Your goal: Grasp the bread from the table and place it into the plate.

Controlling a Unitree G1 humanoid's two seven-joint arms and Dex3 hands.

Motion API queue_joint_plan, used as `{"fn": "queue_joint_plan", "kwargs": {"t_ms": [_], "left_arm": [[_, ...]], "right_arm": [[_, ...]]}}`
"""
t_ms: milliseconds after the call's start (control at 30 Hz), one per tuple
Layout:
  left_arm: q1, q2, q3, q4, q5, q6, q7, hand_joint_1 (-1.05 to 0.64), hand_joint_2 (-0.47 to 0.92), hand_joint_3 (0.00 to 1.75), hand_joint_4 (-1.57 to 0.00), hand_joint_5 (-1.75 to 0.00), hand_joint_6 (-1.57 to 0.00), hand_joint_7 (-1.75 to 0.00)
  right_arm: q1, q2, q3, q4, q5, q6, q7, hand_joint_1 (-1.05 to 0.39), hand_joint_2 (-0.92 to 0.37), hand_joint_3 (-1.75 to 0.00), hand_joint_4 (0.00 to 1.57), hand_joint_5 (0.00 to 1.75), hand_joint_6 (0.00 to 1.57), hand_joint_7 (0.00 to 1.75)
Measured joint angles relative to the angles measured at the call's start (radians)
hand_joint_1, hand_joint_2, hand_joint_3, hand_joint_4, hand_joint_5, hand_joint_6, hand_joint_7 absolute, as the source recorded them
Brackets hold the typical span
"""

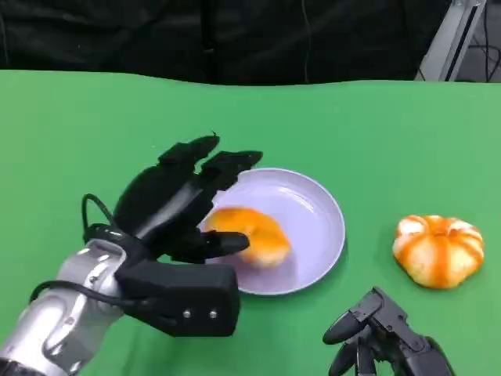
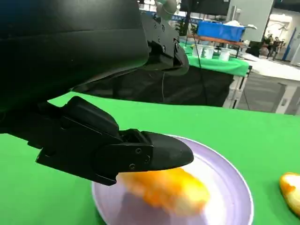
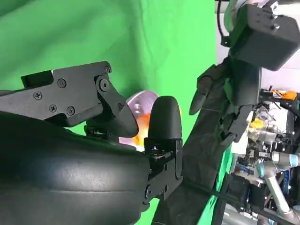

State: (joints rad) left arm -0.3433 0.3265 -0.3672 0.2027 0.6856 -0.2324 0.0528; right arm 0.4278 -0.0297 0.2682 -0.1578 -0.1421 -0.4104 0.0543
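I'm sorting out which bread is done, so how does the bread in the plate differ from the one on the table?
The plate bread is oblong and smooth, plain orange; the table bread is round, pumpkin-like, with pale ridges. The plate bread lies in the lilac plate under the left hand; the table bread sits alone on the green table, right of the plate, beyond the right hand. Both are orange and glossy.

A green tabletop (image 1: 94, 125) spans the scene, with a black curtain (image 1: 235, 39) behind its far edge. An orange-and-white striped bun (image 1: 438, 251) sits on the cloth. Farther back stands another green table (image 2: 220, 63) carrying a blue bin (image 2: 220, 30).
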Motion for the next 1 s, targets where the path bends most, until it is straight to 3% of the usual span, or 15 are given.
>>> {"fn": "queue_joint_plan", "kwargs": {"t_ms": [367, 600, 667, 800, 833, 900, 1000], "left_arm": [[0.095, 0.055, 0.050, -0.083, -0.058, -0.017, -0.041, -0.77, 0.92, 0.52, 0.00, 0.00, -0.06, -0.14], [0.215, 0.073, 0.146, -0.152, -0.166, -0.132, -0.031, -0.70, 0.92, 0.49, -0.19, -0.12, -0.21, -0.18], [0.261, 0.071, 0.180, -0.152, -0.203, -0.182, -0.010, -0.64, 0.92, 0.42, -0.32, -0.22, -0.33, -0.18], [0.325, 0.050, 0.237, -0.137, -0.262, -0.287, 0.051, -0.62, 0.92, 0.40, -0.35, -0.25, -0.36, -0.17], [0.329, 0.049, 0.243, -0.133, -0.262, -0.296, 0.053, -0.59, 0.92, 0.38, -0.43, -0.31, -0.44, -0.20], [0.334, 0.036, 0.256, -0.110, -0.288, -0.337, 0.058, -0.45, 0.92, 0.29, -0.65, -0.58, -0.71, -0.30], [0.393, -0.088, 0.298, -0.001, -0.500, -0.508, 0.095, -0.34, 0.92, 0.22, -0.74, -0.85, -0.86, -0.41]], "right_arm": [[0.002, -0.002, -0.003, -0.003, 0.002, 0.001, 0.004, -0.04, -0.92, -1.21, 0.41, 1.75, 0.19, 1.75], [0.001, -0.002, -0.006, -0.002, 0.007, 0.001, 0.009, -0.04, -0.92, -1.20, 0.40, 1.75, 0.19, 1.75], [0.000, -0.002, -0.006, -0.002, 0.006, 0.002, 0.010, -0.04, -0.92, -1.20, 0.40, 1.75, 0.19, 1.75], [0.001, -0.002, -0.007, -0.002, 0.006, 0.002, 0.009, -0.04, -0.92, -1.20, 0.41, 1.75, 0.18, 1.75], [0.001, -0.002, -0.007, -0.002, 0.006, 0.002, 0.009, -0.04, -0.92, -1.20, 0.41, 1.75, 0.18, 1.75], [0.000, -0.002, -0.007, -0.002, 0.005, 0.002, 0.010, -0.04, -0.92, -1.20, 0.41, 1.75, 0.18, 1.75], [0.002, -0.002, -0.011, 0.000, 0.005, 0.001, 0.010, -0.04, -0.92, -1.21, 0.41, 1.75, 0.18, 1.75]]}}
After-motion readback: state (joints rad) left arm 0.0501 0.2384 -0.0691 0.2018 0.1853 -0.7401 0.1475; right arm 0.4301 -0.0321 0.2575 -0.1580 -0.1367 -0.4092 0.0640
